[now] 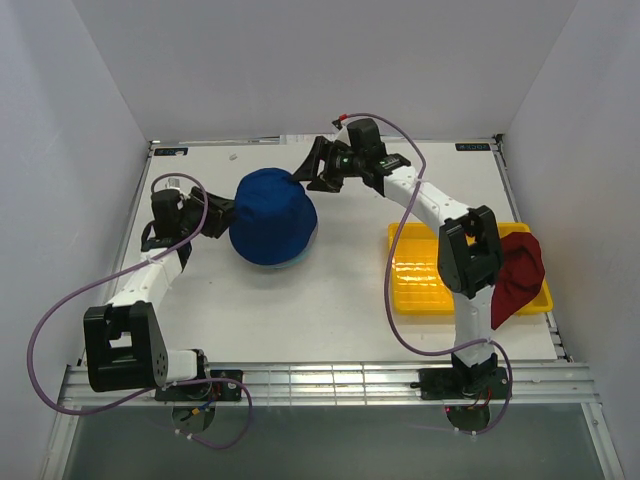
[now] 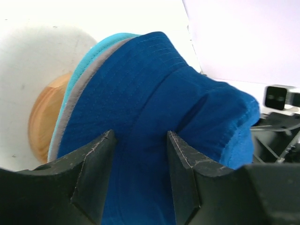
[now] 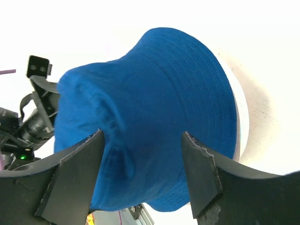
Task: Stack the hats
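Yellow tray [image 1: 415, 285] carrying dark red hat [image 1: 517, 272] | royal blue hat [image 1: 272, 215] sitting atop grey hat [image 2: 84, 79], teal hat [image 2: 101, 42], wooden stand [image 2: 47, 117] | left end effector [image 2: 140, 136], right end effector [image 3: 143, 133] both part open beside it | risk: finger snagging brim, dragging stack askew

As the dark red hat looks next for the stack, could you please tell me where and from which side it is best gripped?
Probably by its far fold, coming straight down from above. The dark red hat lies crumpled over the right rim of the yellow tray, its left part hidden behind the right arm, so the exposed right side offers the clearest pinch.
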Robot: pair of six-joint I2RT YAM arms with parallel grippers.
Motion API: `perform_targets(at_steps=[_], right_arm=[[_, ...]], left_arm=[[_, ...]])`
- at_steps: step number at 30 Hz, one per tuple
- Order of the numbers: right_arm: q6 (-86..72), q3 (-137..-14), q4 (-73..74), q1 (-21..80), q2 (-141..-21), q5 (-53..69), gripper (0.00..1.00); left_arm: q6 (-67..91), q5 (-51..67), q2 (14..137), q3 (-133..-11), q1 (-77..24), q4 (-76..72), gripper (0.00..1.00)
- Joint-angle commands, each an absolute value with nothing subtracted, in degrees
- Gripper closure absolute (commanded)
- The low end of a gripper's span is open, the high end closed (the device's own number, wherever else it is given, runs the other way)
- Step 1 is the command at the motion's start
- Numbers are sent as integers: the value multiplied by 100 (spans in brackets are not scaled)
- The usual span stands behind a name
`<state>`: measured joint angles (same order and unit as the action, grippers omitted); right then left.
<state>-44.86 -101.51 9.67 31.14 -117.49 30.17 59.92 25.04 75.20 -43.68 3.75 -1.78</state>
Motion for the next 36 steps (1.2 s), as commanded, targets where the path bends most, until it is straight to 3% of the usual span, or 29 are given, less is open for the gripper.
perform_targets(at_steps=[1,12,16,26,36], right_arm=[[-4412,-10433,800,3076,-11303,3076,28],[-4289,-10003,808,3023,-10758,2997,25],[-3771,-9940,1485,3243,-10582,2734,25],[-2989,-10028,2354,4130,-10748,1636,24],[-2725,-10063,2487,4228,-10723,1319,24]], left_arm=[[5599,2523,7383,-4579,272,492,40],[5212,2374,7207,-5264,422,1133,38],[5045,2303,7216,-5502,422,1301,38],[5221,2329,7400,-4897,422,941,39],[5185,2294,7664,-4606,422,800,40]])
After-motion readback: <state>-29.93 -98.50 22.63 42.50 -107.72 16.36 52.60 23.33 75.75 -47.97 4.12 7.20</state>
